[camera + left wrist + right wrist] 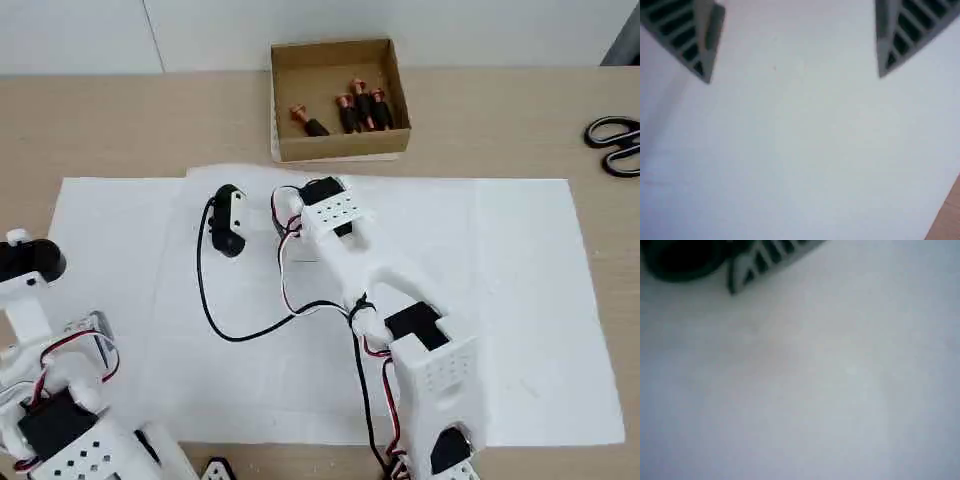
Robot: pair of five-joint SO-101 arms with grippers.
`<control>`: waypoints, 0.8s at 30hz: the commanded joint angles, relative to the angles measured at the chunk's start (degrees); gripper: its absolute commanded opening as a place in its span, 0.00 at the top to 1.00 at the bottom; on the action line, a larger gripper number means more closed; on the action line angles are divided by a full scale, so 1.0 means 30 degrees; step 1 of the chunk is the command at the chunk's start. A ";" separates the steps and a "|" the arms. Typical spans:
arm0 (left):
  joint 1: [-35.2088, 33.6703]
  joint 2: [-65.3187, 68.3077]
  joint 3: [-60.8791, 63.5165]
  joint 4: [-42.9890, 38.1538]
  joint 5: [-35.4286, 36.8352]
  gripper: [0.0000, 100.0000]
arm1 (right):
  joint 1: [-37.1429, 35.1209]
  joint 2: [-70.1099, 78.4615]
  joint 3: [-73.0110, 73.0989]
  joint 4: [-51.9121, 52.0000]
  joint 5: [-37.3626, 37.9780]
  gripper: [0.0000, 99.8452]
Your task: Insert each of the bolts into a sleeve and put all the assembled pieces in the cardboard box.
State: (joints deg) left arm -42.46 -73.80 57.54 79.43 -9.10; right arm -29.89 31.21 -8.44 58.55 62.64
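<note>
High view: fixed camera above the table [500, 120], facing down from well off. It places the cardboard box [330, 65] at 12 o'clock, the scissors [615, 140] at 2 o'clock, the left arm [60, 440] at 7 o'clock and the right arm [355, 255] from 6 o'clock to centre. Left wrist view: faces down, close over the white paper [805, 150], with bare table at one corner. Right wrist view: closer yet to the paper. All three views share this sheet

Assembled pieces [352, 110] in cardboard box [340, 146], behind paper sheet [520, 300]; scissors [622, 150] far right.
</note>
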 commanded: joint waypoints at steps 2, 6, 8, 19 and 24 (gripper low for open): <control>0.0117 0.0059 -0.0073 -0.0352 -0.0117 0.80 | 0.0513 0.0161 -0.0498 0.0425 -0.0410 0.88; 0.0117 0.0059 -0.0073 -0.0352 -0.0117 0.80 | 0.0484 0.0161 -0.0527 0.0425 -0.0440 0.93; 0.0117 0.0059 -0.0073 -0.0352 -0.0117 0.80 | 0.0513 0.0161 -0.0527 0.0454 -0.0469 0.93; 0.0117 0.0059 -0.0073 -0.0352 -0.0117 0.80 | 0.0513 -0.1011 -0.1758 0.1128 -0.3077 0.93; 0.0117 0.0059 -0.0073 -0.0352 -0.0117 0.80 | 0.0571 -0.1714 -0.2637 0.1128 -0.5890 0.93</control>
State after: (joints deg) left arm -42.46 -73.80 57.54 79.43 -9.10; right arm -29.54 30.33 -12.13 61.63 49.63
